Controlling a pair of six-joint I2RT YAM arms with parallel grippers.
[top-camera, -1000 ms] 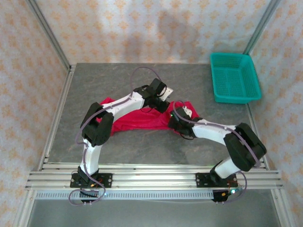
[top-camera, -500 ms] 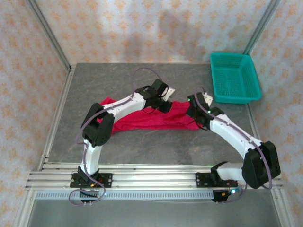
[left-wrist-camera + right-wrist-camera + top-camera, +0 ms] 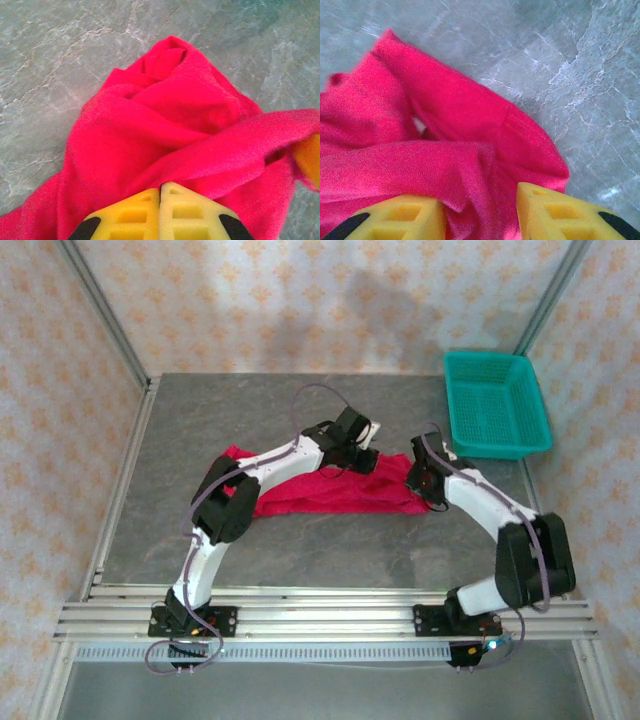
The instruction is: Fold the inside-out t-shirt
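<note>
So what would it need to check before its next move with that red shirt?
1. Left end effector holds the shirt: ok, jaws closed with cloth at their tips.
2. Right end effector holds the shirt: not ok, jaws apart, cloth loose between them.
3. Shirt lies flat: not ok, bunched and creased.
4. Basket out of the way: ok, it stands apart from the shirt at the far right corner.
5. Which side of the shirt faces out: cannot tell.
</note>
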